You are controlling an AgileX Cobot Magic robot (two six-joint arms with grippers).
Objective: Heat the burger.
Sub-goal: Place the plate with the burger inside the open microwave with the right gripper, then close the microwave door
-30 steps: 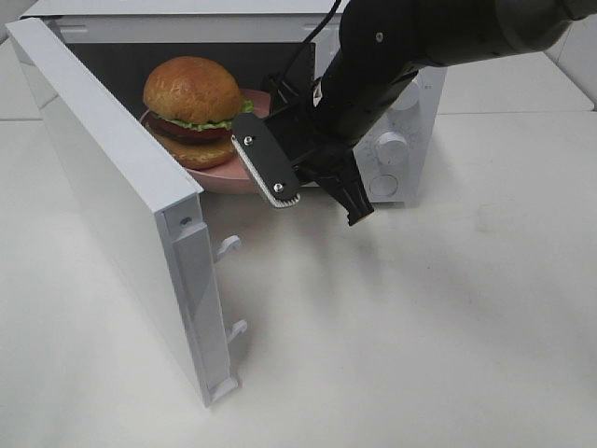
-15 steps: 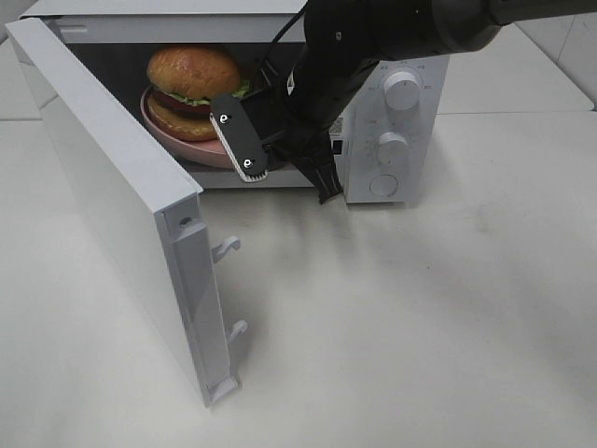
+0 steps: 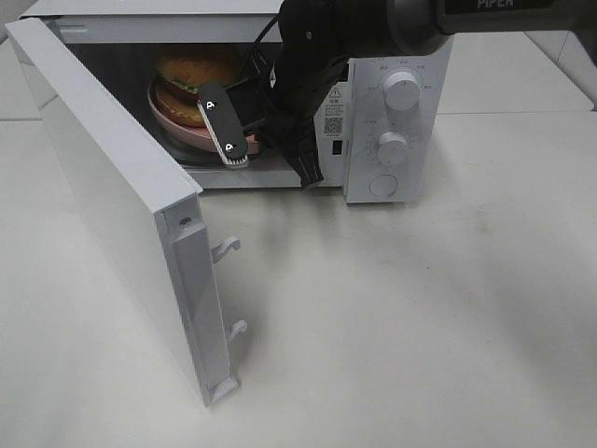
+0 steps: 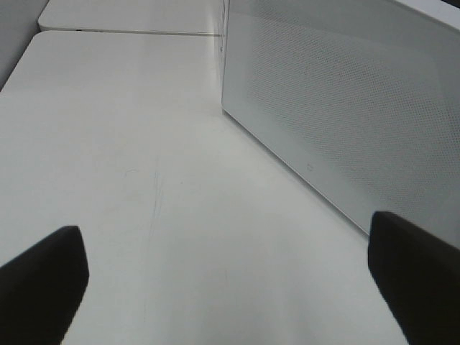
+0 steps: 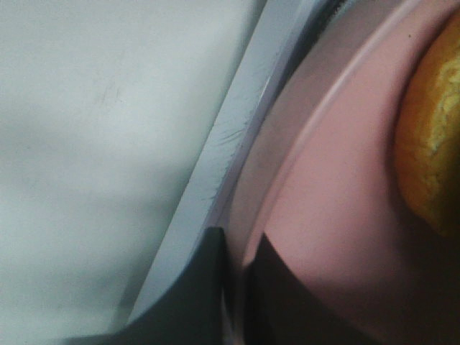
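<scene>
Burger [image 3: 191, 67], shadowed inside microwave [image 3: 392, 191], partly hidden by right fingers [image 3: 224, 123] pinching plate [image 3: 171, 119].

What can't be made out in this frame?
Exterior high view: burger partly hidden behind right claw; microwave dial markings too small.
Right wrist view: frame edge cuts burger to a bun sliver on the pink plate.
Left wrist view: left claw cut off, only fingertips show.

Bright even light; microwave [image 3: 410, 131] interior shadowed, right wrist view blurred.
</scene>
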